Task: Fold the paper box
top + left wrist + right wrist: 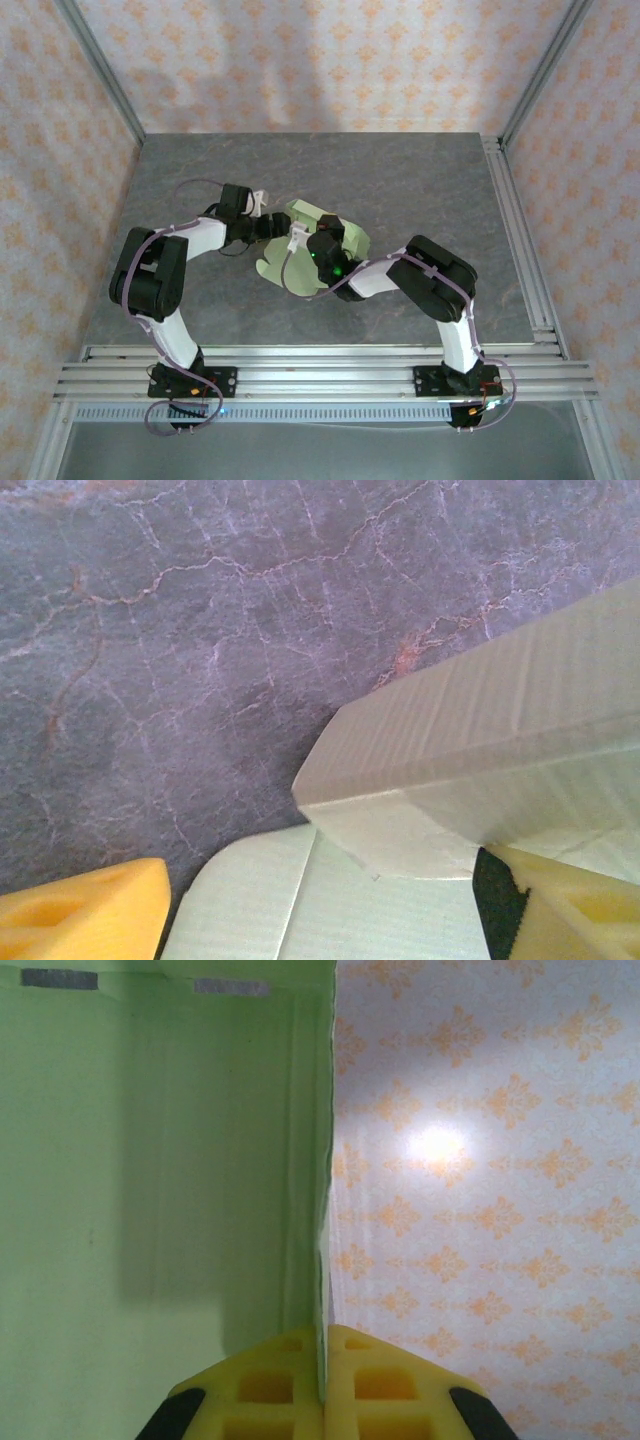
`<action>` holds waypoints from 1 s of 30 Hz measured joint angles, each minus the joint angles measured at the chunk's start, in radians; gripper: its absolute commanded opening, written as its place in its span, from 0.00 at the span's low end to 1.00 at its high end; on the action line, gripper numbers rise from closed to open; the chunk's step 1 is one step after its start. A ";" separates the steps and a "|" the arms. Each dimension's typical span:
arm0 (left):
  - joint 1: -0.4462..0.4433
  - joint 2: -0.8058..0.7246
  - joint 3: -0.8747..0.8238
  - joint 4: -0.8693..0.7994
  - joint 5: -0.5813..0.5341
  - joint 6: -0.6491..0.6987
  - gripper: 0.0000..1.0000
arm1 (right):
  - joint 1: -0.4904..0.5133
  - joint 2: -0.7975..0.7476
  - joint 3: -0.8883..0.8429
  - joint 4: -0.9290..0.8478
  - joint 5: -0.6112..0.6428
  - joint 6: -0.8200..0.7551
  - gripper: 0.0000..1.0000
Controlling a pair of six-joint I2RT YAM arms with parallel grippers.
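My right tool [325, 1365] is clenched: in its wrist view the two yellow fingers [270, 1390] meet on the thin edge of an upright panel of the paper box [150, 1180], pale green card that takes up the left half of that view. To the panel's right is patterned wallpaper [490, 1210].

My left tool [330, 880] is released, its yellow fingers [85, 910] spread wide. A flat part of the box lies between them, with a folded-up flap raised above it.

From above, the left tool [262, 225] and right tool [303, 240] meet at the box [285, 275]. It sits partly folded near the middle of the grey marbled tabletop [420, 180], between the two arms.
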 measured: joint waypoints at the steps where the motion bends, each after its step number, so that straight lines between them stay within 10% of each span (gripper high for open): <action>1: 0.000 0.002 0.003 0.000 0.000 0.000 0.78 | 0.000 0.000 0.002 -0.005 0.000 0.005 0.00; 30: 0.000 0.047 0.082 -0.054 0.003 0.037 0.70 | -0.001 -0.035 0.068 -0.222 -0.025 0.146 0.00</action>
